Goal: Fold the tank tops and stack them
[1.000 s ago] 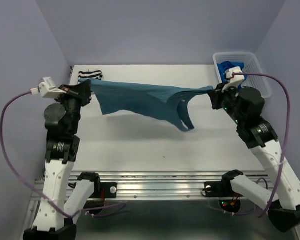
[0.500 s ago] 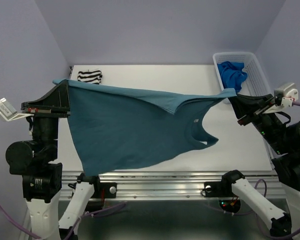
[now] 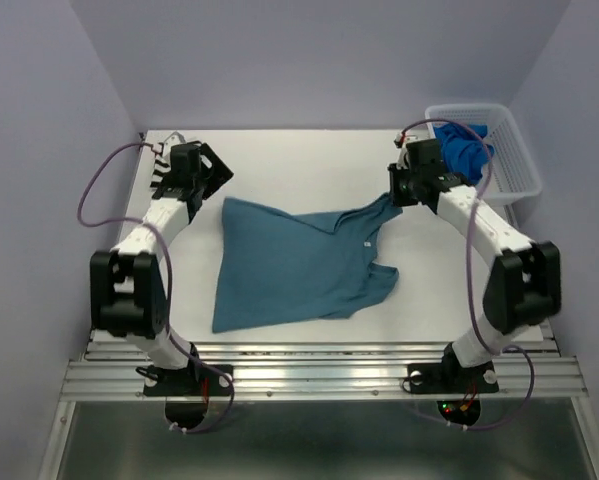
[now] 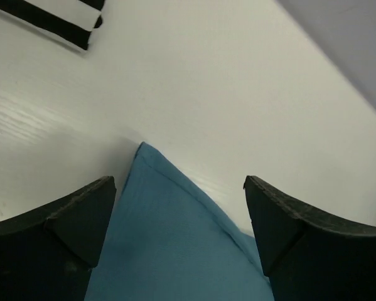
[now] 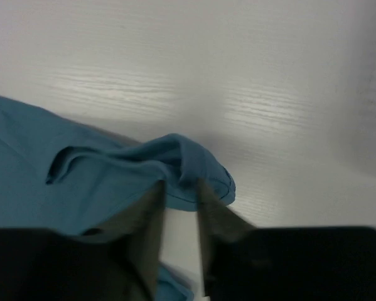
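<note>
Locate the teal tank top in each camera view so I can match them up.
Top external: teal tank top spread flat mid-table.
Left wrist: its corner at bottom centre.
Right wrist: its bunched edge from the left edge to centre.
Shared landmark: the white table under it.

Teal top [image 3: 299,265] is spread between left gripper [image 3: 207,175] and right gripper [image 3: 397,185]; striped top [image 4: 49,19] is folded beyond the left, royal-blue top [image 3: 464,150] bunched beyond the right.
</note>
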Controlling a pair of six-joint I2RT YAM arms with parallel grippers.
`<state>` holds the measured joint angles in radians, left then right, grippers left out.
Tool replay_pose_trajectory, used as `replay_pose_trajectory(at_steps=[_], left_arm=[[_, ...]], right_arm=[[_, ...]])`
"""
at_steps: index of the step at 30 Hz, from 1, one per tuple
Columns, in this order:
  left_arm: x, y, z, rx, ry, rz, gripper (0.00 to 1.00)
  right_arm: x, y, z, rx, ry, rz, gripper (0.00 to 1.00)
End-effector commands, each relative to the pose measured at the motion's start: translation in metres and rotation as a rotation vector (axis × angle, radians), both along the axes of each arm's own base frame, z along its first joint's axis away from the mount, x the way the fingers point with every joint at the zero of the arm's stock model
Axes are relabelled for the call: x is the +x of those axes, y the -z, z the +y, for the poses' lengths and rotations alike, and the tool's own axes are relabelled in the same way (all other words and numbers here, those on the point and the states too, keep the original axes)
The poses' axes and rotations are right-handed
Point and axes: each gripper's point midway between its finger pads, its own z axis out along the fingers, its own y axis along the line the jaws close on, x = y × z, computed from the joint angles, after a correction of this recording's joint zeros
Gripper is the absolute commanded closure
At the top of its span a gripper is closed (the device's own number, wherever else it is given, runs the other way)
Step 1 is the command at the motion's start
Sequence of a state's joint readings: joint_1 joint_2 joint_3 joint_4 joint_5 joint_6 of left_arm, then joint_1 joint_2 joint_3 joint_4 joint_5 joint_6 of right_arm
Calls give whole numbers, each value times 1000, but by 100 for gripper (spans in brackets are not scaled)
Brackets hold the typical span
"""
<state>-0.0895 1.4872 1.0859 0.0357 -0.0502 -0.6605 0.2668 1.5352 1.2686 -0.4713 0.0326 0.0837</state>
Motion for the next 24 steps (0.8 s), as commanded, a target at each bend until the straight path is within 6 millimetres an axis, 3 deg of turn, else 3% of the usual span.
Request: replay_pose_trajectory(at_steps=[1, 2, 4, 7, 8, 11, 12, 13, 14, 15, 16, 17, 19, 20, 24], left_arm=[[60, -27, 4, 98, -13, 30, 1], [66, -33, 3, 120, -2, 25, 1], [71, -49, -4, 124, 6, -12, 1], [63, -61, -9, 134, 25, -43, 1], [56, -49, -11, 133, 37, -19, 1], [36, -26, -22, 115, 86, 24, 1], [29, -19, -26, 104, 101, 41, 1], [23, -18, -28, 97, 107, 36, 1], [10, 4, -30, 89, 117, 79, 1], [3, 11, -38, 68, 145, 87, 1], [1, 6, -42, 51, 157, 48, 1], [-14, 26, -50, 23, 194, 84, 1], [-22, 32, -70, -20, 268, 53, 1], [-25, 34, -76, -25, 288, 53, 1], [-28, 59, -91, -19, 333, 105, 1]], right_arm=[[75, -7, -2, 37, 3, 8, 46], [87, -8, 1, 32, -6, 23, 1], [91, -14, 7, 51, -34, 4, 0], [76, -23, 9, 87, -41, -30, 0], [74, -29, 12, 114, -49, -61, 0], [39, -28, 11, 167, -32, -54, 0], [26, -44, 11, 198, -20, -89, 0], [7, -19, 8, 210, 3, -33, 0], [-1, -20, 7, 248, 39, -44, 0], [-11, -16, 4, 265, 70, -41, 0], [-23, -26, 0, 290, 99, -74, 0], [-38, -1, -6, 312, 172, -22, 0], [-56, 2, -7, 342, 196, -17, 0], [-70, 21, -11, 327, 214, 30, 0], [-105, 57, -28, 294, 313, 114, 0]])
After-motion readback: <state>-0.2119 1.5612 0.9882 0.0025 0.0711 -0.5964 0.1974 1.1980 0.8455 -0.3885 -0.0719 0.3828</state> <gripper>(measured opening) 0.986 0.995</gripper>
